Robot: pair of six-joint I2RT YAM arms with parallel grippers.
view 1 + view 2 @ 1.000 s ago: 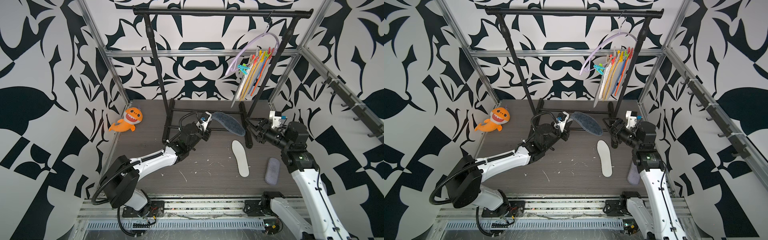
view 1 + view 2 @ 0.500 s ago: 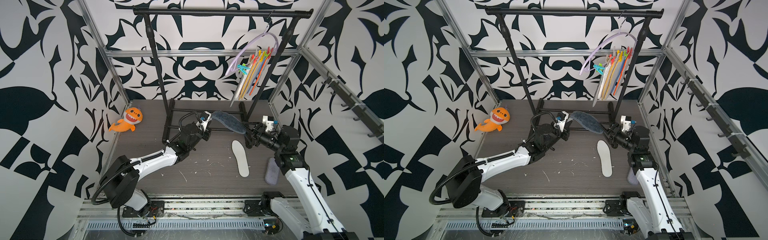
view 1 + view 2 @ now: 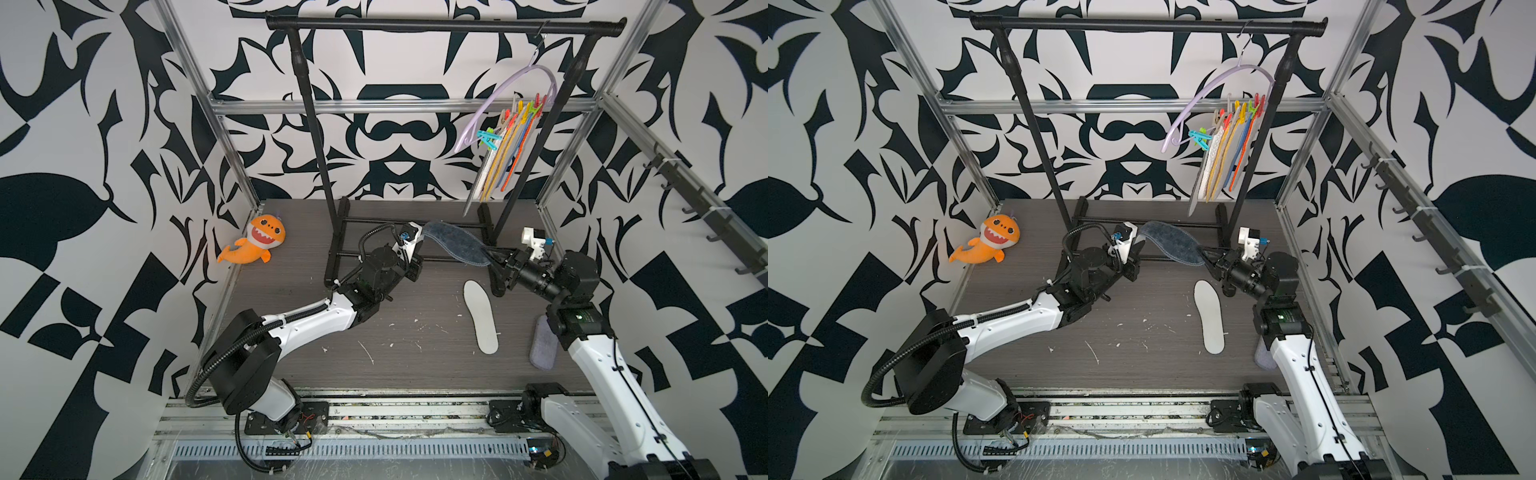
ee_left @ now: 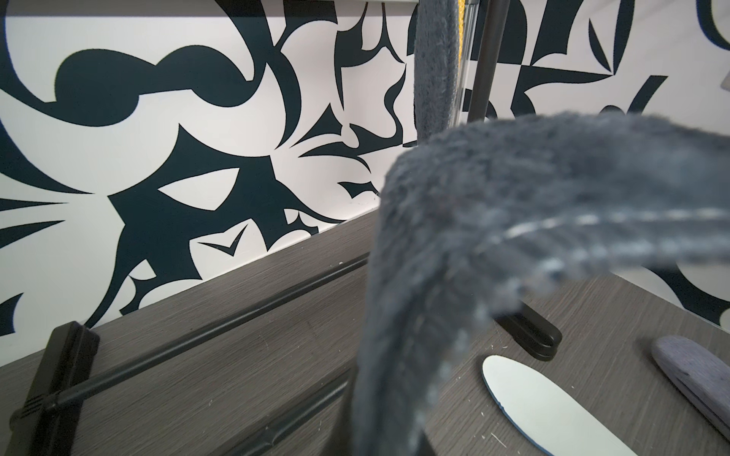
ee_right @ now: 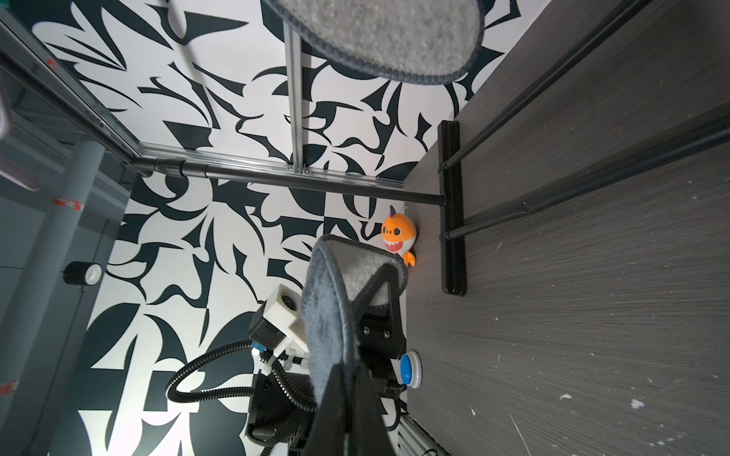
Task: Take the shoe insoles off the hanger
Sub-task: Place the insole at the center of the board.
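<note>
The left arm lies low, stretched from the near left base toward the far middle of the tabletop. The left end effector is pressed together on one end of a dark grey-blue insole. The right arm rises from the near right base, bends and points left. The right end effector pinches the other end of the same insole, so it spans in the air between both. The hanger hangs at the right end of the clothes rail, with the other insoles clipped on it. A white insole lies flat on the near side of the right end effector, and a lilac-grey pad lies beside the right arm. Free tabletop is in the near middle and left. An orange plush shark sits at the far left edge.
</note>
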